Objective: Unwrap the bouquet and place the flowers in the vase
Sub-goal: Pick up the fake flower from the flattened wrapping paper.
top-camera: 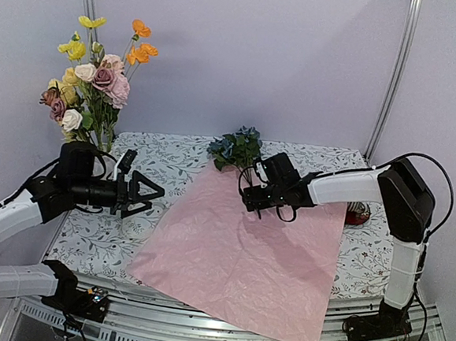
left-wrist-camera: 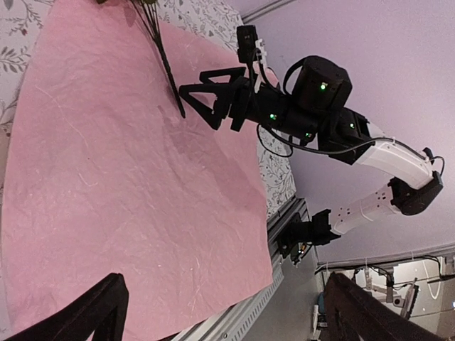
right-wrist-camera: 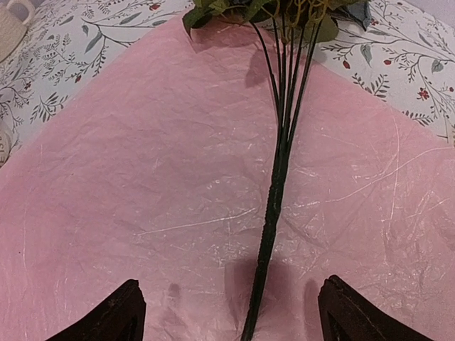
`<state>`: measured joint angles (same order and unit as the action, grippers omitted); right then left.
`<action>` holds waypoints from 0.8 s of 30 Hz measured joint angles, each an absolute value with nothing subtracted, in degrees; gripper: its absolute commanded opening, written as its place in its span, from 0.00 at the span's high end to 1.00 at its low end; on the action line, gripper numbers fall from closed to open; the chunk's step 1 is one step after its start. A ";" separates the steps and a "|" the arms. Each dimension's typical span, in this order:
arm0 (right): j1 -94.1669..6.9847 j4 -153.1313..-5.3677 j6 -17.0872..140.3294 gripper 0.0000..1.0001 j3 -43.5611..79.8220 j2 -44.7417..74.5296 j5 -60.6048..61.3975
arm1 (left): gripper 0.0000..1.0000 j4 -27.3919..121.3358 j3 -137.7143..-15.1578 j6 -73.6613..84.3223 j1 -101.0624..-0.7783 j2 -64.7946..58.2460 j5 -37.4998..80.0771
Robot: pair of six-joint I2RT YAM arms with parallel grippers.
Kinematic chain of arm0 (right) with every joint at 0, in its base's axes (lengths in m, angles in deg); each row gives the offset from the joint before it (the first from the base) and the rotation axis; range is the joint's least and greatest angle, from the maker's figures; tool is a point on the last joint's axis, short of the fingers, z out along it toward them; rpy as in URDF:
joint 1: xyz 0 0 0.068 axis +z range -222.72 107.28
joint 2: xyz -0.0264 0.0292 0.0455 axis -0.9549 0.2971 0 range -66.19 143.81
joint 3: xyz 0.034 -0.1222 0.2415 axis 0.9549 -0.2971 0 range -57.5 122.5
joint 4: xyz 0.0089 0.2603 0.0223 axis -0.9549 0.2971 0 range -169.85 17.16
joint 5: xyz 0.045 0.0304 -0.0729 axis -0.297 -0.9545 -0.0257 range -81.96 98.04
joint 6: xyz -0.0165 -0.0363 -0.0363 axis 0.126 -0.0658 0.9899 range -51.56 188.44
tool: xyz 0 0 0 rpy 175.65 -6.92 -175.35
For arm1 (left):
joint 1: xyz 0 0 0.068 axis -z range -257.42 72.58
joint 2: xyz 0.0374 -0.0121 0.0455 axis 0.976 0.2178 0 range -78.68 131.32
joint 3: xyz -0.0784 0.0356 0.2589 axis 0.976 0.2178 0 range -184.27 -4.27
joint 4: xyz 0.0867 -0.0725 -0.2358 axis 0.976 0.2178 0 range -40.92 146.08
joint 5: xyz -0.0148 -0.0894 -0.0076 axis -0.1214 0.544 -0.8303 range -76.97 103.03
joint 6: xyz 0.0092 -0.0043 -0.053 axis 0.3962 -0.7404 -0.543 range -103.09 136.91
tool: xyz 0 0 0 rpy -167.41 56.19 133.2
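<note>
Flowers (top-camera: 97,77) in pink, cream, yellow and orange stand upright at the far left corner of the bench (top-camera: 168,330). Their lower stems are hidden behind the left arm (top-camera: 19,213), so the vase cannot be made out. A blue bunch (top-camera: 236,146) lies well apart from them, near the middle of the far edge, with its heads and leaves on the printed cloth (top-camera: 174,154). Its thin green stems (right-wrist-camera: 274,199) fan out below the leaves, then gather into one stalk that runs toward the near edge across the paper (top-camera: 236,266).

The paper is pink and crinkled, spread open and flat as a tilted square. It covers the middle and right of the bench, and one corner hangs over the near edge.

The right arm (top-camera: 345,186) reaches in from the right edge. The right jaws are wide and low over the paper, with one of the fingers (right-wrist-camera: 121,316) on each side of the stalk's lower end. No contact with the stalk shows.

The left jaws are wide and hold nothing. They are raised above the cloth near the left edge and point across at the paper's left side.

A red saucer (top-camera: 357,218) sits near the right edge, partly behind the right arm. A cream mug (right-wrist-camera: 13,21) stands on the cloth, clear of the paper.
</note>
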<state>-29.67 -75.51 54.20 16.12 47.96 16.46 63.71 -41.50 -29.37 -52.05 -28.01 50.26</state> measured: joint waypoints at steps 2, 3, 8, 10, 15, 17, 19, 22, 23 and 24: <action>-30.17 -73.93 53.69 0.18 17.78 49.19 15.74 | 0.02 64.85 -41.72 -29.37 -52.05 -27.44 48.38; -30.41 -73.15 53.37 0.20 18.57 49.78 15.30 | 0.02 65.15 -41.81 -29.37 -52.05 -27.13 47.83; -31.07 -69.63 52.32 0.25 22.46 51.94 14.26 | 0.02 66.57 -42.61 -28.69 -52.05 -25.01 45.78; -31.20 -68.84 51.90 0.26 23.90 52.79 13.86 | 0.02 66.90 -42.64 -28.26 -52.05 -24.97 45.28; -31.66 -67.29 51.22 0.28 25.76 54.17 13.25 | 0.02 66.79 -43.10 -25.92 -52.05 -26.06 44.05; -31.97 -66.92 51.09 0.28 26.35 54.76 12.99 | 0.02 66.33 -43.12 -25.46 -52.10 -27.28 43.22; -32.27 -66.68 51.00 0.28 27.22 55.59 12.70 | 0.02 65.44 -43.12 -25.18 -52.12 -28.88 42.41; -32.56 -66.15 50.87 0.28 28.75 57.05 12.35 | 0.02 63.91 -42.90 -25.02 -52.25 -30.82 41.96; -32.58 -65.93 50.85 0.29 29.30 57.64 12.29 | 0.02 63.53 -42.88 -24.87 -52.34 -31.09 41.91; -32.60 -65.82 50.83 0.29 29.65 58.06 12.20 | 0.02 63.32 -42.90 -24.69 -52.45 -31.07 41.91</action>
